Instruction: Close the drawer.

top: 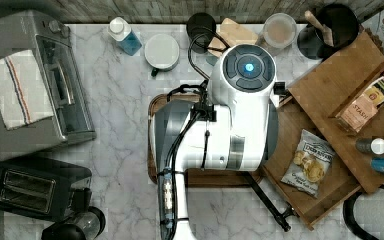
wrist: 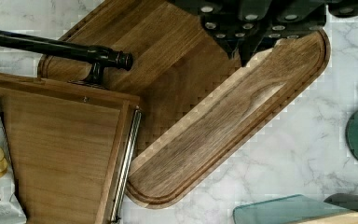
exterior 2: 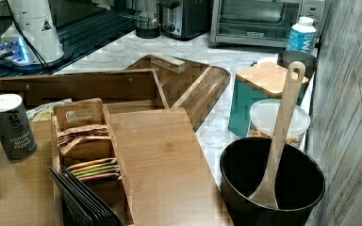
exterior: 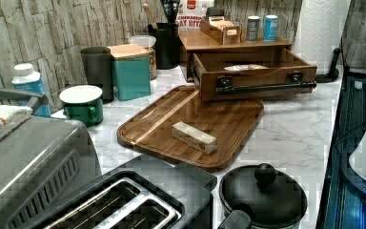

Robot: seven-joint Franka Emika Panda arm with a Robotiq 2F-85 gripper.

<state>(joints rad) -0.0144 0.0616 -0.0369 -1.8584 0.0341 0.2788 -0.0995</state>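
Observation:
The drawer stands pulled out of the bamboo organizer, with a chips bag lying inside it. Its black bar handle faces the serving tray. In the wrist view the drawer's corner and the handle end lie close by. My gripper hangs above the tray, beside that handle end and not touching it. In the top view the white arm covers the tray and hides the gripper.
A dark rounded serving tray with a small wooden block lies in front of the drawer. A green mug, a teal canister, a toaster oven, a toaster and a lidded pot stand around. The organizer top carries tea boxes and spice cans.

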